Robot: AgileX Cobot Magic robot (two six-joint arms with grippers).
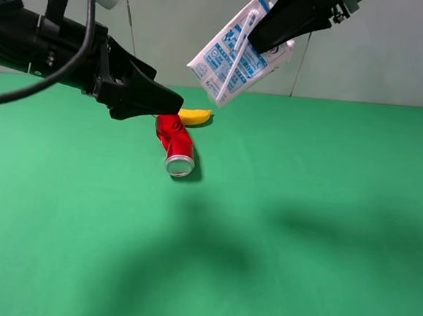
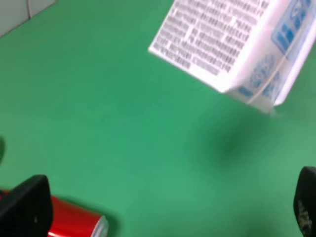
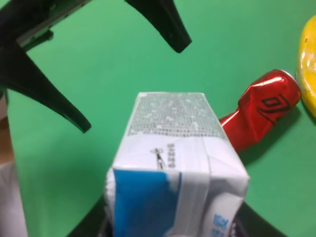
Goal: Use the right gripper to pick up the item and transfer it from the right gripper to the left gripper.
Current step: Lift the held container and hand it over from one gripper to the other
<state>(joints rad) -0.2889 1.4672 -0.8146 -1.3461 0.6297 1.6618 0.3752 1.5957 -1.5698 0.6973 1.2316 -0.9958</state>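
Carton: the carton (image 1: 230, 57) hangs tilted in the air, upper middle of the high frame, above the green surface (image 1: 323, 225).
Right tool: the right tool (image 1: 259, 36) is clamped on the carton's gabled end.
Left tool: the left tool (image 1: 165, 99), left of frame, is spread wide, holding nothing, apart from the carton.
Right wrist view: both spread fingers (image 3: 163, 22) of the left tool; the blue top nearest the lens.
Left wrist view: the carton's fine-print panel, upper right.
Below: a dented red can (image 1: 176, 144) lies just beside the banana (image 1: 195, 116).

Dented red can (image 1: 176, 144) lying just beside banana (image 1: 195, 117).
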